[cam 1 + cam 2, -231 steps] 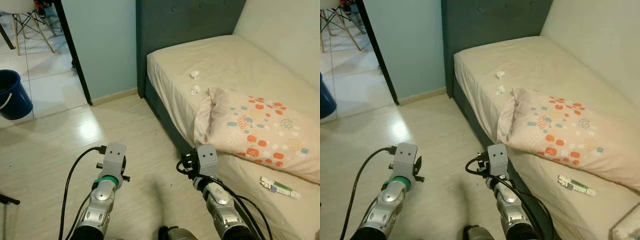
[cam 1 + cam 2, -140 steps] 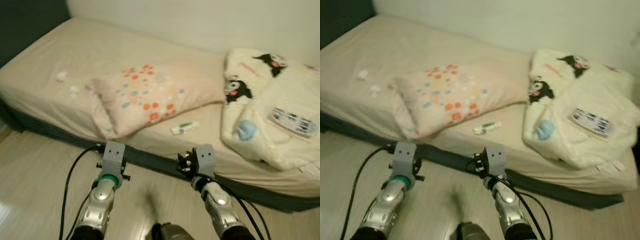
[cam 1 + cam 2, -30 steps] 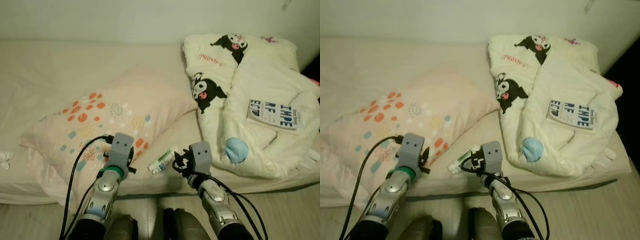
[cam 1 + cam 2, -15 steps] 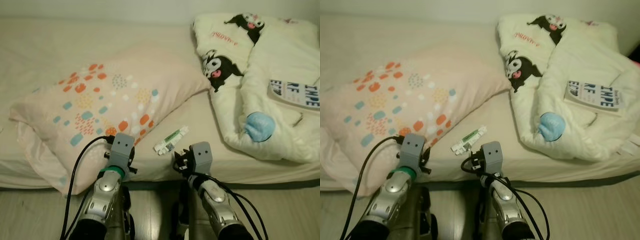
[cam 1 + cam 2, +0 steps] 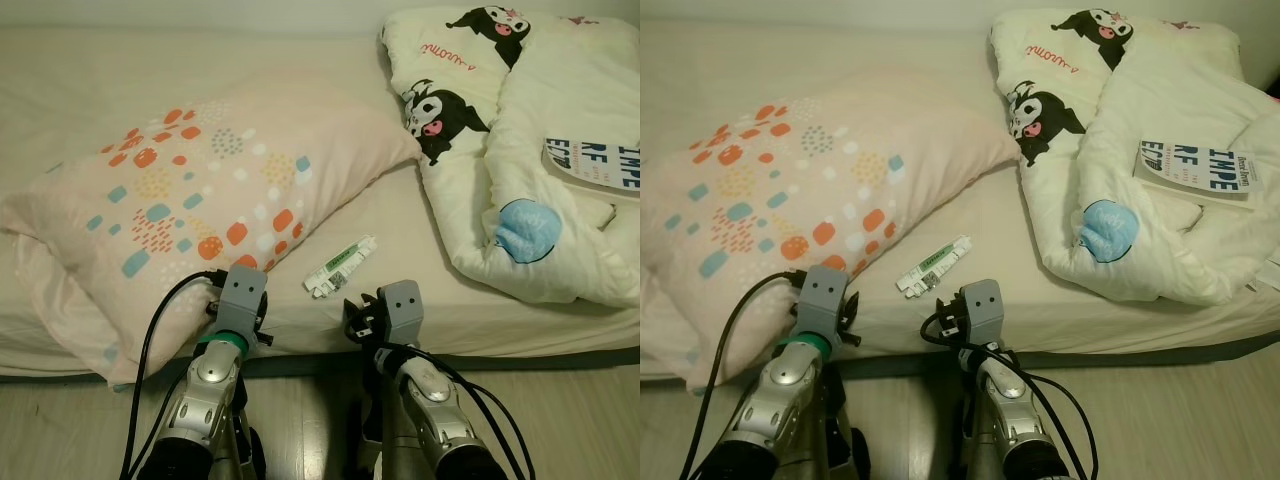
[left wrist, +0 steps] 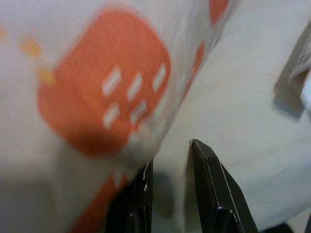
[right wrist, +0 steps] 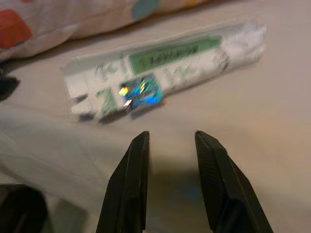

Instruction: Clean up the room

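Observation:
A white and green tube (image 5: 340, 266) lies flat on the beige bed sheet (image 5: 400, 235), between a dotted pillow (image 5: 190, 190) and a cartoon-print duvet (image 5: 520, 150). My right gripper (image 7: 171, 138) is open just short of the tube (image 7: 160, 73), low over the sheet near the bed's front edge, with nothing between its fingers. My left gripper (image 6: 170, 158) is open too, close against the corner of the pillow (image 6: 102, 97), holding nothing. Both arms reach forward side by side from below, the left (image 5: 225, 345) and the right (image 5: 405, 350).
A book (image 5: 600, 165) rests on the duvet at the far right. A pale blue round thing (image 5: 527, 228) sits on the duvet's near fold. The dark bed base (image 5: 560, 358) runs along the wooden floor (image 5: 560, 420) right before me.
The whole view has shifted as I came up to the bed from the doorway side. The tube now lies right ahead of the right gripper. Both arms have come down lower.

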